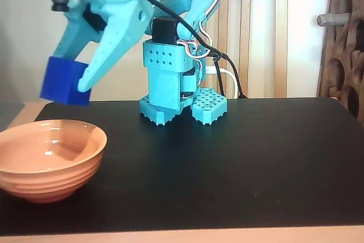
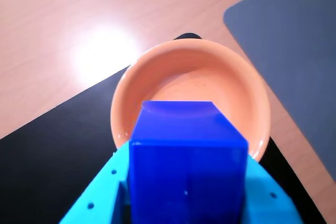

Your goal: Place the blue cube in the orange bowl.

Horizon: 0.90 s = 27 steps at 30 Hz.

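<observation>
The blue cube [image 1: 64,80] hangs in the air, clamped in my pincer [image 1: 71,83], well clear of the desk [image 1: 239,157] and a little above the orange bowl [image 1: 48,160]. I carry it high so that its lower edge can pass over the bowl's rim without knocking it. In the fixed view the cube sits above the bowl's far side, roughly over the opening. The wrist view agrees: the cube [image 2: 188,161] fills the lower middle of the picture, with the bowl [image 2: 157,85] open right beyond it, so the two are lined up. My pincer [image 2: 184,192] grips the cube from both sides, its turquoise fingers flanking the cube, which keeps the cube from slipping or turning on the way. The bowl is empty and rests at the near left corner of the black mat [image 1: 256,140] in the fixed view. I judge the carrying almost finished; what is left is to ease down somewhat and let go, so the cube drops a short way and does not bounce out.
</observation>
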### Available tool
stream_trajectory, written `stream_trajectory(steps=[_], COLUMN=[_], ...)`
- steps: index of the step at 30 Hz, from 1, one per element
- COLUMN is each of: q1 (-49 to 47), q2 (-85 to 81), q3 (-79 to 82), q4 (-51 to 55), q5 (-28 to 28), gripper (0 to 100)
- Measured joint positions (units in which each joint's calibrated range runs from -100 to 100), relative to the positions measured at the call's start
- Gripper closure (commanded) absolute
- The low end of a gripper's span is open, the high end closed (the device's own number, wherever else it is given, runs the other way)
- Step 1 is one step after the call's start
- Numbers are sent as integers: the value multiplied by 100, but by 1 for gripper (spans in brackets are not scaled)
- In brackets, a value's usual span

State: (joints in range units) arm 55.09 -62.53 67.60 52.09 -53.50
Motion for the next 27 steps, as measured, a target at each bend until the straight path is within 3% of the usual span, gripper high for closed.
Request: stream_trajectory(steps=[27], q1=[169], q2=[2379], q3=[-1435], q4=[-185], q5=[282], gripper=[86])
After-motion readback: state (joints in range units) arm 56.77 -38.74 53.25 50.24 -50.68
